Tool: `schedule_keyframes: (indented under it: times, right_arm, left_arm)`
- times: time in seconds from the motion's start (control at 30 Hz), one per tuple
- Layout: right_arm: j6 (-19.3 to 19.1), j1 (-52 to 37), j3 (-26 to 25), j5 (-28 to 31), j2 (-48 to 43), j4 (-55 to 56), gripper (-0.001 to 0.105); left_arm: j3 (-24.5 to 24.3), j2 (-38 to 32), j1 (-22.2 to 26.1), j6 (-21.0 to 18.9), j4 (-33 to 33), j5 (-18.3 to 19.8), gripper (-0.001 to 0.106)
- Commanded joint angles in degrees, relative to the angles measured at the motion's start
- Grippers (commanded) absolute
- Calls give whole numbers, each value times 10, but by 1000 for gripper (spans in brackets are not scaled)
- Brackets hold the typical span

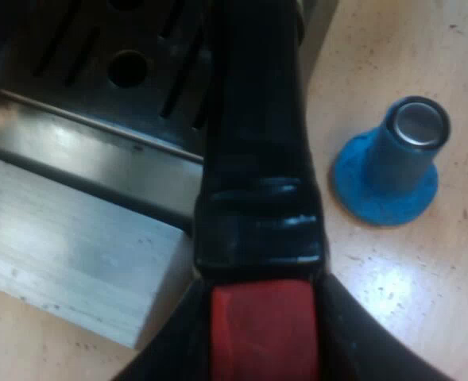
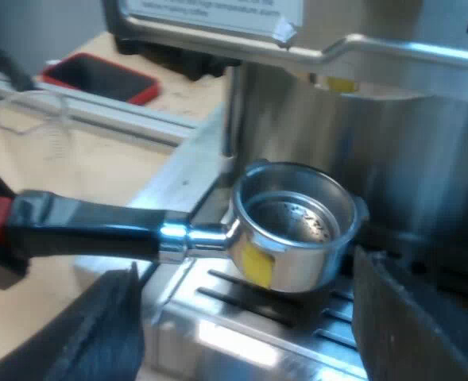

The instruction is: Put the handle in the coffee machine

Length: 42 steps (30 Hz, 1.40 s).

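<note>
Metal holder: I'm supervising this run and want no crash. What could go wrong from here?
1. The left gripper clamps the metal holder only at the handle's red end, so the basket could sag or twist.
2. The basket hangs low over the drip tray; lifted askew, its rim may knock the espresso machine.

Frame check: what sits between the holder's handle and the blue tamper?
Bare tabletop, shown in the left wrist view; the handle and the blue tamper are apart.
</note>
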Motion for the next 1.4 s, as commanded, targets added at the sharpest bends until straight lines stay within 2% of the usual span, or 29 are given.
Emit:
schedule_keyframes:
  times: [0.03, 0.1, 0.3, 0.43, 0.5, 0.7, 0.97, 1.4]
  right_arm:
    - [-23, -3, -2, 47, 21, -37, 59]
    - [-24, -3, -2, 95, 45, -74, 59]
    - [-28, -3, -2, 116, 99, -157, 59]
    - [-69, -3, -2, 147, 120, -214, 59]
    - [-112, -3, -2, 145, 151, -298, 59]
    - [-175, -9, -2, 145, 187, -406, 59]
    - [-178, -41, -2, 144, 194, -436, 59]
    - [-187, -62, -2, 103, 194, -436, 59]
  left_arm:
    - [-18, 5, 0, 8, -4, 49, 1]
    - [-29, 16, 0, 8, -4, 53, 1]
    - [-48, 34, 0, 21, -4, 64, 1]
    - [-49, 38, 0, 20, -4, 64, 1]
    - [-49, 41, 0, 20, -4, 67, 1]
    - [-49, 51, 0, 22, -15, 67, 1]
    - [-49, 59, 0, 20, -35, 68, 1]
    - [-49, 81, 0, 17, -63, 69, 1]
